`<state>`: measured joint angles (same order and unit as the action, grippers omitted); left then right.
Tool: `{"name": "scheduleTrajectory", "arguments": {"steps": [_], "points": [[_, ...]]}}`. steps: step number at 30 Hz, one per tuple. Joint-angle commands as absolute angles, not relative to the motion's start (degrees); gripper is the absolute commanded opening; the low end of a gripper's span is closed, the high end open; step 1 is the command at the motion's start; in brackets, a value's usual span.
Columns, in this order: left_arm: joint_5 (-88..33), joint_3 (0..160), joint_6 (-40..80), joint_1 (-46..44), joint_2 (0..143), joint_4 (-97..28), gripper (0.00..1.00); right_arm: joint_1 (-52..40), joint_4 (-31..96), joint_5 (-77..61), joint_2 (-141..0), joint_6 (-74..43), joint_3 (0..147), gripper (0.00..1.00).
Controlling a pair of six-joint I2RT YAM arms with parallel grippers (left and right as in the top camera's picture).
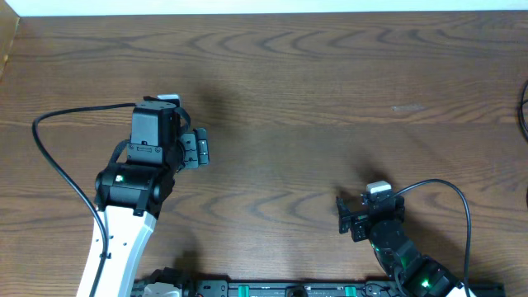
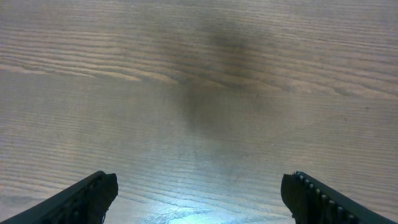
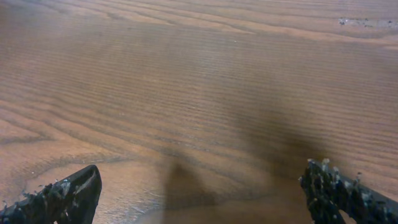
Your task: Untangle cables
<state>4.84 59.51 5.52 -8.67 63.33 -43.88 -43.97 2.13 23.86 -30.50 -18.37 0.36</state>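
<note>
Apart from the arms' own wires, the cables are almost entirely out of view. Only a thin dark curve of cord (image 1: 524, 107) shows at the table's far right edge, cut off by the frame. My left gripper (image 1: 200, 148) hovers over the left half of the table, pointing down and toward the back. Its jaws stand wide open in the left wrist view (image 2: 199, 194), with only bare wood between them. My right gripper (image 1: 341, 216) is near the front, right of centre, pointing toward the back. It is also wide open (image 3: 200, 186) over bare wood. Neither gripper holds anything.
The wooden table (image 1: 297, 99) spans the whole view. A thick black arm wire (image 1: 49, 153) loops out to the left of the left arm, and another (image 1: 462, 210) arcs over the right arm. The arms' base rail (image 1: 272, 289) runs along the front edge.
</note>
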Motion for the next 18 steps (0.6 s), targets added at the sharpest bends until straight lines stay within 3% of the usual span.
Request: {"name": "scheduleTrajectory", "arguments": {"steps": [1,11,18], "points": [[5.6,59.9,5.0,-8.4,63.5,-44.0,0.90,-44.1,2.4,24.9,-30.6,-17.1,0.3,0.99],[5.6,59.9,5.0,-8.4,63.5,-43.0,0.90,-42.5,2.4,24.9,-27.0,-17.1,0.3,0.99],[5.5,59.9,5.0,-8.4,63.5,-42.0,0.90,-30.2,2.4,24.9,-16.0,-17.1,0.3,0.99]]}}
